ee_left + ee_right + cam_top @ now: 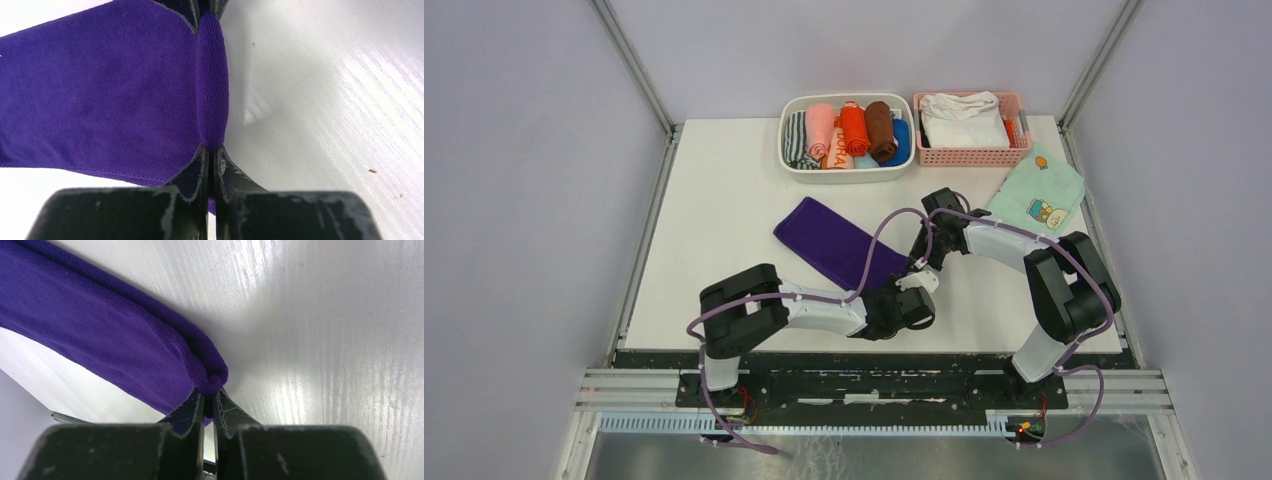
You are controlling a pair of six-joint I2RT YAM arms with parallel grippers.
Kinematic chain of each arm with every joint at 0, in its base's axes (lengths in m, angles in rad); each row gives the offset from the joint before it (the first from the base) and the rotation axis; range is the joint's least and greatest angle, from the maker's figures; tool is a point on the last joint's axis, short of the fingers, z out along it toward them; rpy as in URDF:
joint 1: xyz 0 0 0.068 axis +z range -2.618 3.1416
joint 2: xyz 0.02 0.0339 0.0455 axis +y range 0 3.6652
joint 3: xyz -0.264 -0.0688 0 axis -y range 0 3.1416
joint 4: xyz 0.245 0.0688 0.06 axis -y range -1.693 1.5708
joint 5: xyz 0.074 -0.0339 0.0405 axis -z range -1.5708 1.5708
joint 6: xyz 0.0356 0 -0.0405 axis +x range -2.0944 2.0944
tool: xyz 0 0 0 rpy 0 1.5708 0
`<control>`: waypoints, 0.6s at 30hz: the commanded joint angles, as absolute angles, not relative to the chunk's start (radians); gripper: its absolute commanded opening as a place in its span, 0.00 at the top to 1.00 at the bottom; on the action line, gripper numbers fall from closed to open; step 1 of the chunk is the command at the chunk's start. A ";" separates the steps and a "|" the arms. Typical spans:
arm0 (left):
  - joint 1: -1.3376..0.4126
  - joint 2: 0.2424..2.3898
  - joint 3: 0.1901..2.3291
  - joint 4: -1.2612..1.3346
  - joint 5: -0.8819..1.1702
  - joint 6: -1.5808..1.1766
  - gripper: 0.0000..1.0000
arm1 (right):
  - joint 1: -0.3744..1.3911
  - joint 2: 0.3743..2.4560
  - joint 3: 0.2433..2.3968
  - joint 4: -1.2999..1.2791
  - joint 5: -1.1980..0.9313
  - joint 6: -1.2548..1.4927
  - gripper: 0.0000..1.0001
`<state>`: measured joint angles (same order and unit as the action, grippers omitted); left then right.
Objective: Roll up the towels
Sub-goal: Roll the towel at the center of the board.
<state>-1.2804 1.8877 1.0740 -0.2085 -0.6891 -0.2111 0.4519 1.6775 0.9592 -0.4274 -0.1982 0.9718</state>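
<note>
L hand (211, 152), R hand (207, 392) pinch purple towel (824, 238) end, seemingly folded over

Item 1: deep purple plush towel (834, 243). Plain, laid out as a long narrow strip, flat on the white table (724, 200), running diagonally from far left to near right. Its near end is turned over into a small rounded ridge, clamped between the closed left gripper (211, 152) and the closed right gripper (207, 395).

Item 2: salmon-pink soft towel (821, 128). Plain, rolled into a cylinder, lying in the white oval bin (844, 172) beside other rolls.
</note>
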 commanded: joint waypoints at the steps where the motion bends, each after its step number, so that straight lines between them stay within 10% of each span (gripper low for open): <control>1: -1.267 1.818 1.073 -0.187 -0.668 -0.212 0.97 | 0.456 1.647 1.004 -0.409 -0.174 0.942 0.85; 18: -0.829 1.652 0.843 0.080 0.220 -0.445 0.97 | 0.373 1.548 0.921 -0.173 -0.343 0.777 0.54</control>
